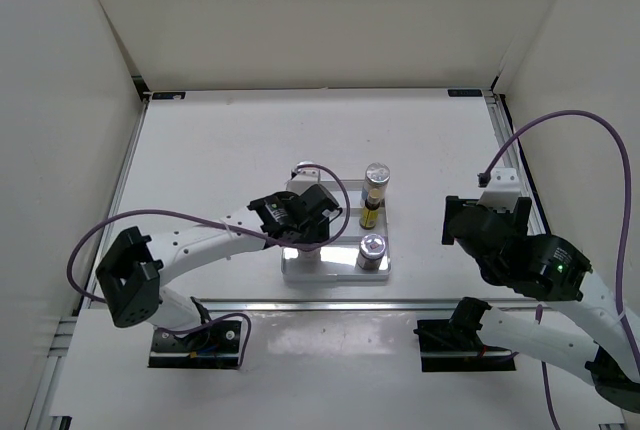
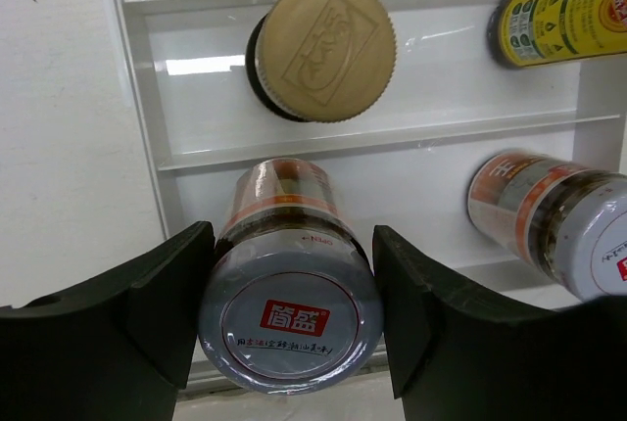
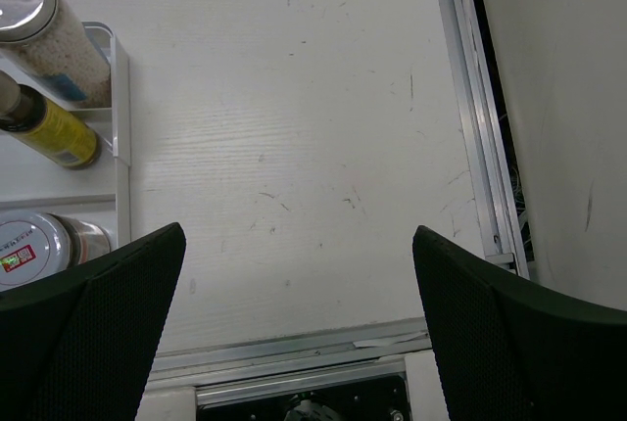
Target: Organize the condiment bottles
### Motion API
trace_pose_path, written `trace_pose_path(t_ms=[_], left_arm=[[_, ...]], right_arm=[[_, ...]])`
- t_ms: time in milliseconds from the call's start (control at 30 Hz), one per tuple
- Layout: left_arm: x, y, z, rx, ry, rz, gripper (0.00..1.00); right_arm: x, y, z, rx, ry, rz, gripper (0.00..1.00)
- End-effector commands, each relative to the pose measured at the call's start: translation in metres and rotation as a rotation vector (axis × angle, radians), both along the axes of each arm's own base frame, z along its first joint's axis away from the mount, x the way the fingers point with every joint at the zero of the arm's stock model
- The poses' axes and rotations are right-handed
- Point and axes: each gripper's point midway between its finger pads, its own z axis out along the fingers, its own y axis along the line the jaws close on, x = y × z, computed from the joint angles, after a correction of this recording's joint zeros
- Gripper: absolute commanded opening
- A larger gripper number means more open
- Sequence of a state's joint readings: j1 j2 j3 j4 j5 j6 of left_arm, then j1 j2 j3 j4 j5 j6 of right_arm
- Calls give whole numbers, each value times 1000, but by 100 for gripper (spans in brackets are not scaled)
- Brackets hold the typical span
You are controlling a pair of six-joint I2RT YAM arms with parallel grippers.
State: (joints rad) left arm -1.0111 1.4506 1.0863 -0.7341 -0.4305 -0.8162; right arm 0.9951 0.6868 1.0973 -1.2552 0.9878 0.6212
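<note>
The squat silver-lidded jar (image 2: 289,318), with a red mark on its lid, is held just above the left end of the lowest step of the white stepped tray (image 2: 147,137). My left tool (image 2: 292,235) is closed around it. One pad (image 2: 167,294) lies against each side of the jar just under the lid, a hold that should stop it tipping. I judge that I am seating it in its row or am about to let go. Its base does not yet bear on the step.

On the same step, apart from the first, stands the second squat jar (image 2: 549,220), which fits a row of like with like. One step up are a tan-capped bottle (image 2: 318,49) and a yellow bottle (image 2: 563,15). On the top step a pale shaker (image 3: 44,39) stands at the right end.

My right tool (image 3: 299,245) hangs over the bench (image 3: 323,98) to the right of the tray. Its jaws are spread wide with nothing between them, placed there, I take it, to stay out of the left arm's way.
</note>
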Motion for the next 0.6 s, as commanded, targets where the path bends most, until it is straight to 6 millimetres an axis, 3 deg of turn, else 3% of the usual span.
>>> trace_pose_path(t_ms=[0,133,267,467,567], left_arm=[[12,-14,11,-62,-62,8,21],[12,-17,3,-47,-43,3,39],[11,-18,0,-43,-31,-2,39],[9,-17,-4,-39,-20,-7,53],[7,-18,0,-54,-20,-12,70]], right_arm=[[3,2,3,11,-17,-5,100],[3,4,1,7,-6,1,100],[4,6,2,14,-11,1,100],[4,6,2,14,-11,1,100],[4,8,2,10,-6,19,100]])
